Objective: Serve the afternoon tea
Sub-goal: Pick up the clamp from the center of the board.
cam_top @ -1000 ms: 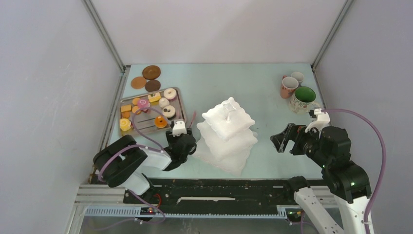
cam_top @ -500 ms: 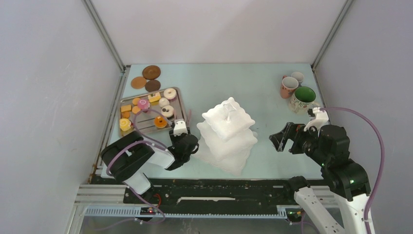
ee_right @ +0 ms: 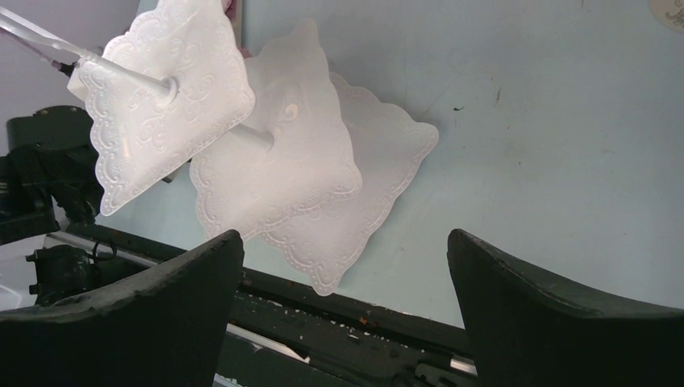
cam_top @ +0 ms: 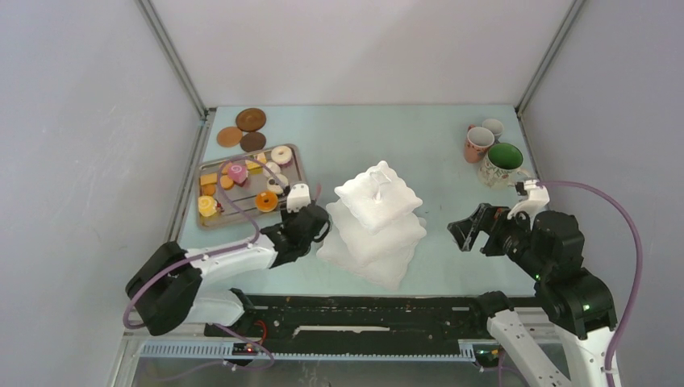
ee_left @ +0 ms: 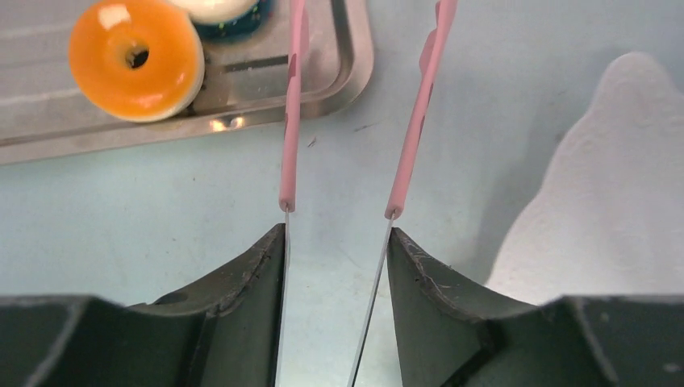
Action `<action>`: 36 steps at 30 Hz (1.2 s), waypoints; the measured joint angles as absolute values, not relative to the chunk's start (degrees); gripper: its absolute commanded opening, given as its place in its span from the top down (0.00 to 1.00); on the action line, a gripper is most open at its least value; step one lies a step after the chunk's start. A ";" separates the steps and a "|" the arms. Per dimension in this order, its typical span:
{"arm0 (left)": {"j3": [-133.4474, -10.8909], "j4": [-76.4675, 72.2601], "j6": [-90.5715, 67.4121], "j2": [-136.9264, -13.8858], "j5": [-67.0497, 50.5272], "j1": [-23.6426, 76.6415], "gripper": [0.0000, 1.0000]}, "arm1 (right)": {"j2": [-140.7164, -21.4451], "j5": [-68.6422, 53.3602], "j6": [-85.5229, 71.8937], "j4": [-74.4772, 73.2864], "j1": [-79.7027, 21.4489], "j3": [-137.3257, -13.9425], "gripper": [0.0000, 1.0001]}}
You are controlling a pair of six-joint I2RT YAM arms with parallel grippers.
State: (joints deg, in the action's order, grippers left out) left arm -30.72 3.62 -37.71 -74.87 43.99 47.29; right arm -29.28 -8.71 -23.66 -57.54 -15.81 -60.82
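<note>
The white three-tier stand stands mid-table, with nothing on the tiers that show; it also shows in the right wrist view and at the right edge of the left wrist view. My left gripper is partly closed on the pink tongs, whose two arms are spread and reach over the tray's near right corner beside an orange donut. My right gripper is open and empty, right of the stand. The pink mug, small pale mug and green-inside mug stand at the far right.
The grey metal tray at the left holds several donuts, biscuits and cakes. Three brown coasters lie behind it near the far left corner. The black base rail runs along the near edge.
My left arm has raised the tongs a little by the tray's near right corner. The right arm has hardly moved.
</note>
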 measured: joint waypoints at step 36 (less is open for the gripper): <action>-68.05 61.91 -29.78 -68.71 -3.27 1.45 0.56 | -27.75 -4.34 -22.74 -49.93 -15.81 -61.12 0.00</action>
